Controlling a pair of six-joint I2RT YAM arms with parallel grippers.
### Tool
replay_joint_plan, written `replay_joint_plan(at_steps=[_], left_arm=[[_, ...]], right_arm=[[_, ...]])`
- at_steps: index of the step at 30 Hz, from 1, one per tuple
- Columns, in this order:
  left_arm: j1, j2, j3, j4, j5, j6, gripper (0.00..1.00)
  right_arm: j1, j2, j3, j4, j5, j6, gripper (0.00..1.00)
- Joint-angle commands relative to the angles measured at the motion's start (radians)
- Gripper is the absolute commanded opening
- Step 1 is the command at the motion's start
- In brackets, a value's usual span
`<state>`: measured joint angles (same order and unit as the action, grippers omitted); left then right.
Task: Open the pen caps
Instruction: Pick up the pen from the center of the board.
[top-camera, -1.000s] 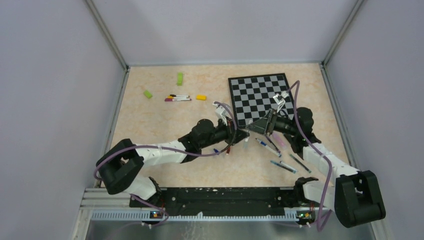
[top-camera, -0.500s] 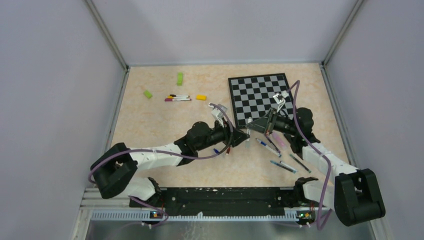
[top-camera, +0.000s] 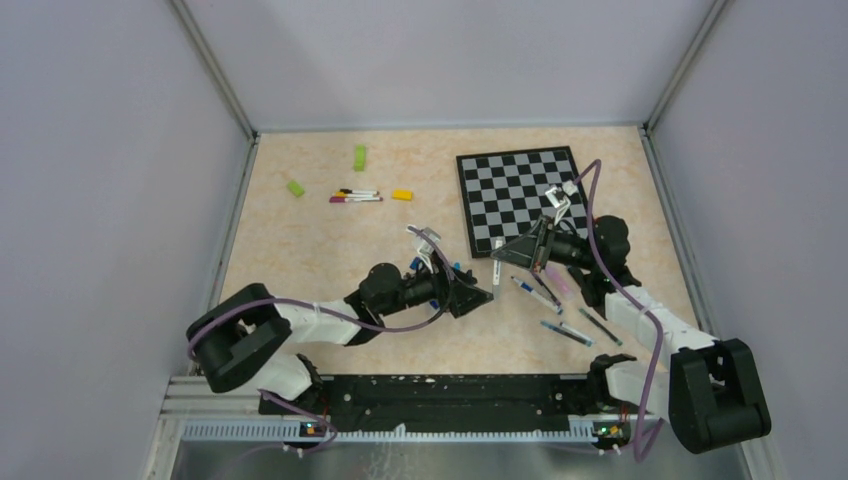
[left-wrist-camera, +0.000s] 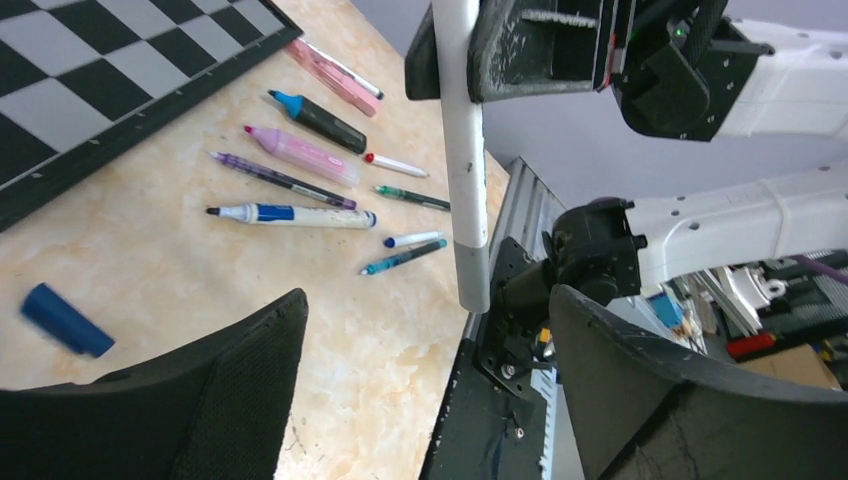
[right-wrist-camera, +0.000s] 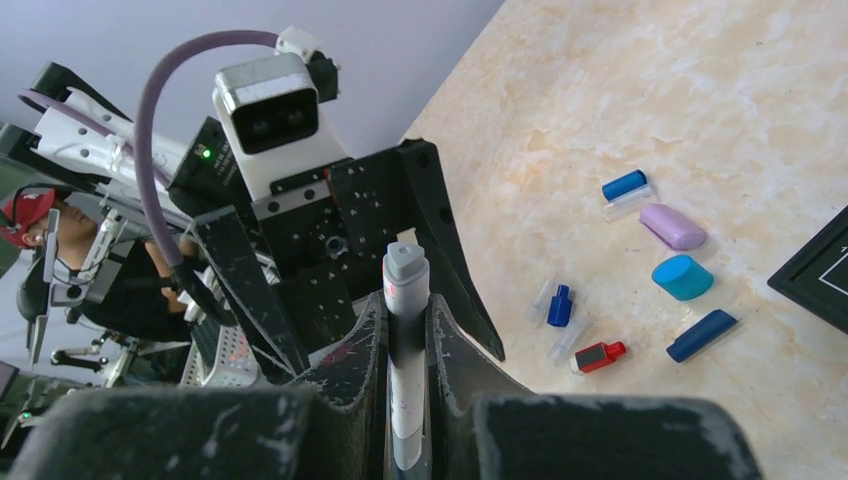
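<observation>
My right gripper (top-camera: 499, 257) (right-wrist-camera: 407, 308) is shut on a white pen (right-wrist-camera: 405, 290) (left-wrist-camera: 462, 150) with a grey end (left-wrist-camera: 472, 275), held above the table with that end pointing at my left gripper. My left gripper (top-camera: 478, 293) (left-wrist-camera: 425, 300) stands open just short of the pen's grey end, with nothing between its fingers (right-wrist-camera: 450, 250). Loose pen caps lie on the table: blue (right-wrist-camera: 624, 185), purple (right-wrist-camera: 672, 227), cyan (right-wrist-camera: 682, 277), red (right-wrist-camera: 600, 355) and another blue one (left-wrist-camera: 65, 320). Several pens (left-wrist-camera: 300, 215) (top-camera: 545, 297) lie beside the chessboard (top-camera: 515, 195).
At the far left lie more pens (top-camera: 355, 196), two green blocks (top-camera: 359, 157) (top-camera: 296, 188) and a yellow block (top-camera: 402, 195). The black rail (top-camera: 440, 390) runs along the near edge. Grey walls close in the table on three sides.
My left gripper has opened and drawn back left and nearer, away from the right gripper. The right gripper has shut on the white pen and kept its place.
</observation>
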<state>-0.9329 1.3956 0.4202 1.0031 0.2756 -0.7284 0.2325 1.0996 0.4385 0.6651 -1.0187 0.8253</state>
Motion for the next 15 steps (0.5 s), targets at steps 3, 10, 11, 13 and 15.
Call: replay_joint_plan(at_steps=[3,10,11,13,15], left_arm=[[0.000,0.141,0.082,0.234,0.152,-0.099,0.81],[-0.003,0.220,0.120,0.286,0.182,-0.150,0.58],[-0.004,0.224,0.126,0.280,0.184,-0.154,0.53],[-0.005,0.232,0.135,0.273,0.188,-0.160,0.42],[-0.006,0.243,0.144,0.268,0.197,-0.165,0.36]], right_arm=[[-0.003,-0.017,-0.003,0.046,-0.010,0.013,0.00],[-0.004,-0.015,-0.007,0.045,-0.007,0.012,0.00],[-0.004,-0.014,-0.007,0.044,-0.007,0.012,0.00],[-0.002,-0.014,-0.006,0.045,-0.006,0.012,0.00],[-0.003,-0.014,-0.007,0.045,-0.004,0.014,0.00]])
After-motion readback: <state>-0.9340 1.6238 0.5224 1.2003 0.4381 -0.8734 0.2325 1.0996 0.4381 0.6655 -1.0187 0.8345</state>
